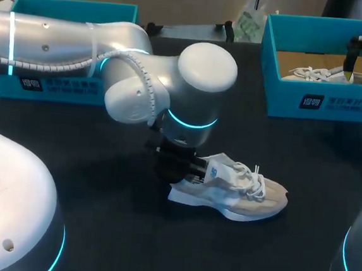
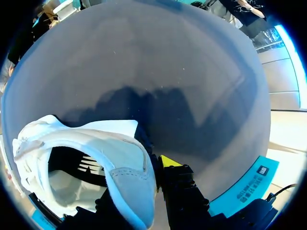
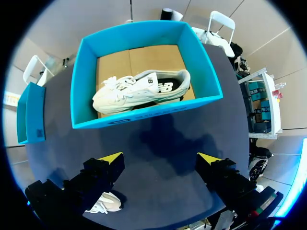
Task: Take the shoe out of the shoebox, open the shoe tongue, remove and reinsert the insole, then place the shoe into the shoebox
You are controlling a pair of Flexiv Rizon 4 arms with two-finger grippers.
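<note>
— Surface?
— One dark matte table [image 1: 69, 183].

— Articles, counted?
— Two shoes. A white lace-up sneaker [image 1: 233, 191] lies at frame centre on the table, toe to the right. A second white sneaker [image 1: 332, 74] lies inside the open teal cardboard shoebox [image 1: 324, 97], upper right. Another teal box [image 1: 52, 86] stands upper left.

— Obstructions?
— The silver left arm [image 1: 142, 75] masks part of that box and covers the centre sneaker's heel. Its grip is on that heel.

— The other arm?
— The right arm's fingers [image 3: 111, 158] are spread wide, holding nothing, near the shoebox.
</note>
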